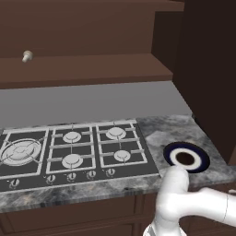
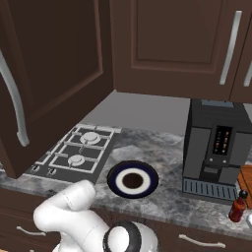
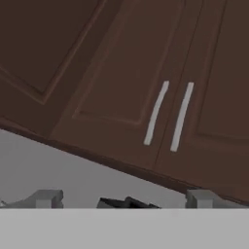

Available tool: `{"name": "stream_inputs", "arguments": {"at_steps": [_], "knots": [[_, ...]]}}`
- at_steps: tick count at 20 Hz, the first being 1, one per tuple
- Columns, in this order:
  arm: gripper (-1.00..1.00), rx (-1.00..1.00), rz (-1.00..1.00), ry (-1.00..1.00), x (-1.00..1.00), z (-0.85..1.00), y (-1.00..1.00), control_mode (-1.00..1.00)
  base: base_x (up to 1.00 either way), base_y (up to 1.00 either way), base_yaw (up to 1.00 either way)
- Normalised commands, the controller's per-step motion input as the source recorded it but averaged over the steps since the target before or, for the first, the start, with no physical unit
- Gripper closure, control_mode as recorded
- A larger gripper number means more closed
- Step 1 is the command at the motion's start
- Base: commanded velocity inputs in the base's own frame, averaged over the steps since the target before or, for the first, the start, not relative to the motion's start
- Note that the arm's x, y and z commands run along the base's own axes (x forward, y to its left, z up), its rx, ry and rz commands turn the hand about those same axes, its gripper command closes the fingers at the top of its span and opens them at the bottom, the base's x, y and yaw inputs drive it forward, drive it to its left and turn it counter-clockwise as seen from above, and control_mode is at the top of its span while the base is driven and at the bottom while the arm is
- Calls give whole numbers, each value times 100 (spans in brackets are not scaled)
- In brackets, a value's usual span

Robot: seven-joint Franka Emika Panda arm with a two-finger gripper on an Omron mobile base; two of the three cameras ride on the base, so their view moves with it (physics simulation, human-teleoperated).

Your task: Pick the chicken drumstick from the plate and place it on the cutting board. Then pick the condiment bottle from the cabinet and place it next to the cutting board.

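Note:
The plate (image 1: 185, 157) (image 2: 133, 180), navy-rimmed with a brown centre, lies on the marble counter right of the stove with nothing on it. The chicken drumstick is out of view. The red condiment bottle (image 2: 238, 206) stands upright on the counter at the far right, beside an orange-brown edge that looks like the cutting board (image 2: 247, 178). The cabinet door (image 2: 49, 74) hangs open at the left, and its shelf, with a small pale object on it, shows above the stove. My gripper (image 3: 125, 198) is open and empty, with its fingertips (image 3: 48, 198) wide apart, facing the closed upper cabinet doors.
A gas stove (image 1: 73, 150) fills the left of the counter. A dark coffee machine (image 2: 214, 147) stands between the plate and the bottle. Closed wall cabinets with silver bar handles (image 3: 155, 114) hang above. My white arm (image 2: 74, 211) is folded low at the counter's front edge.

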Motion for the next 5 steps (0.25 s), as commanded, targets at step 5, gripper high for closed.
{"name": "stream_inputs", "arguments": {"at_steps": [5], "knots": [[-100,-11,0,-22,-78,31,0,-100,0,0,0]]}}
